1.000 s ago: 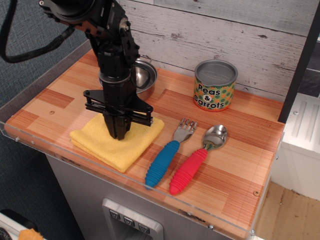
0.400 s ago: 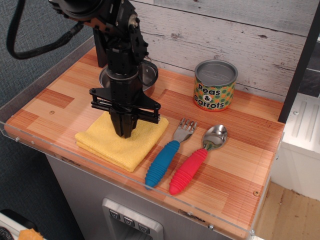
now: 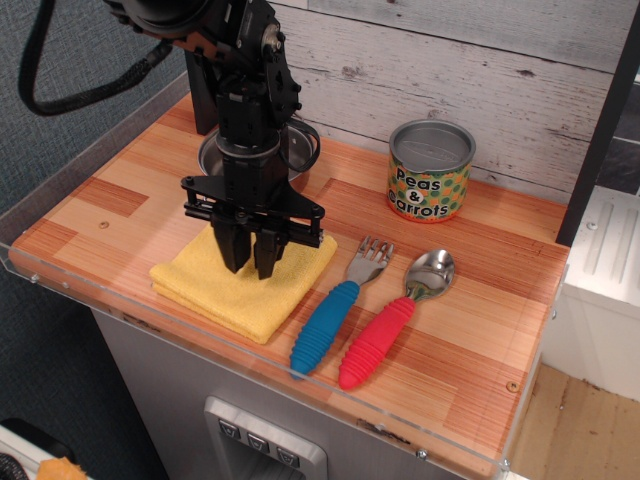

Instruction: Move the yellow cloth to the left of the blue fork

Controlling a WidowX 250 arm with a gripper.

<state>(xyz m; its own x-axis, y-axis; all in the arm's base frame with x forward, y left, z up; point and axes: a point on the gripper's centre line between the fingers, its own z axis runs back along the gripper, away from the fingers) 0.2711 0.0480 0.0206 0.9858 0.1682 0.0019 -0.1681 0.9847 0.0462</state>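
Observation:
The yellow cloth [image 3: 235, 285] lies folded and flat on the wooden counter, just left of the blue fork [image 3: 335, 315]. The fork has silver tines pointing away and a ribbed blue handle. My black gripper [image 3: 249, 268] points straight down over the middle of the cloth. Its fingers [image 3: 231, 250] stand slightly apart, with the tips at or just above the cloth's surface. Nothing is held between them. The arm hides the cloth's far edge.
A red-handled spoon [image 3: 395, 318] lies right of the fork. A "Peas & Carrots" can [image 3: 430, 170] stands at the back right. A steel pot [image 3: 290, 148] sits behind my arm. A clear rim [image 3: 200, 340] runs along the counter's front edge.
The cloth was shifted a little right toward the fork. My gripper's fingers, pinched together on the cloth before, have parted.

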